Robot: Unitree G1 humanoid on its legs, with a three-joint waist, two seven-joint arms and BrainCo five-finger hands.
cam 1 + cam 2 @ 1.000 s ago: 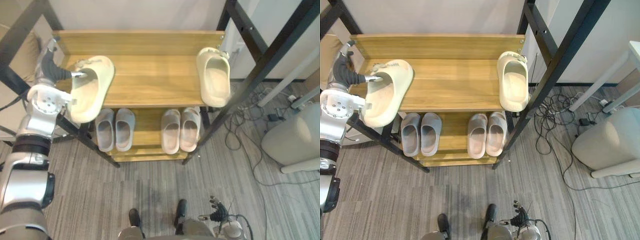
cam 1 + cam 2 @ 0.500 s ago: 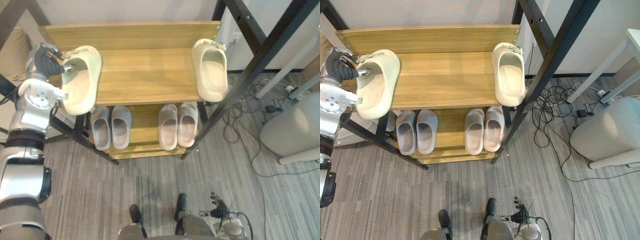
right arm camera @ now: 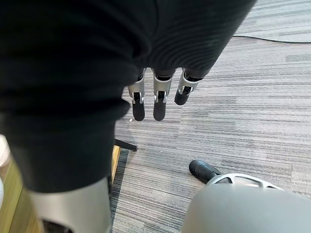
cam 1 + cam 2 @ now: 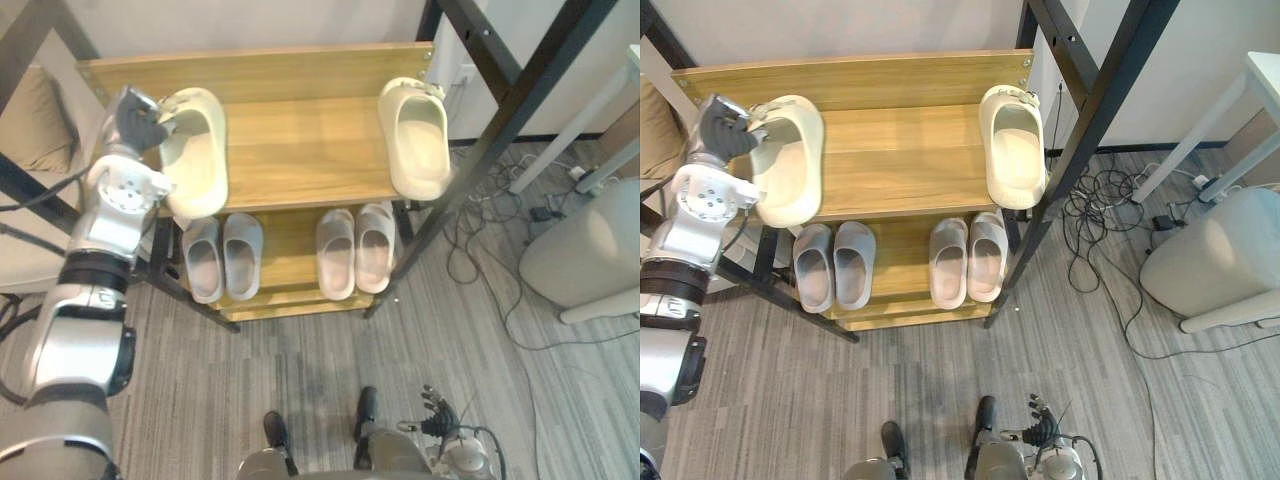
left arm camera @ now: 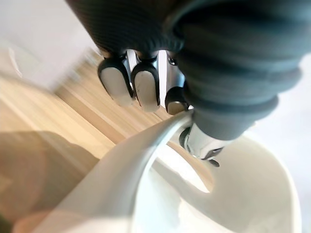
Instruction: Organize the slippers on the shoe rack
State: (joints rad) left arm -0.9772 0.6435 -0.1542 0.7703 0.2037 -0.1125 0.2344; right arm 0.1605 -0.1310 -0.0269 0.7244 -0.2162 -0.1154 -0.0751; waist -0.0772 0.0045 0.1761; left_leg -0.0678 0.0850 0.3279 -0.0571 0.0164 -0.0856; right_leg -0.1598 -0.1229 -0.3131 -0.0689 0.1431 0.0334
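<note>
Gripping a cream slipper (image 4: 195,155) by its rim, the left robot hand (image 4: 138,118) has fingers curled over the edge at the upper left of the frame, at the left end of the shoe rack's (image 4: 260,70) top shelf (image 4: 300,160). A second cream slipper (image 4: 418,140) lies at the shelf's right end. Grey slippers (image 4: 222,255) and pale pink slippers (image 4: 357,250) line the lower shelf (image 4: 285,250). The right robot hand (image 3: 156,103) hangs at the bottom edge, fingers straight, holding nothing.

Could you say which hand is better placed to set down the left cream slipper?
Left: the left hand grips the cream slipper at the top shelf's left end; the right hand hangs near the floor.
</note>
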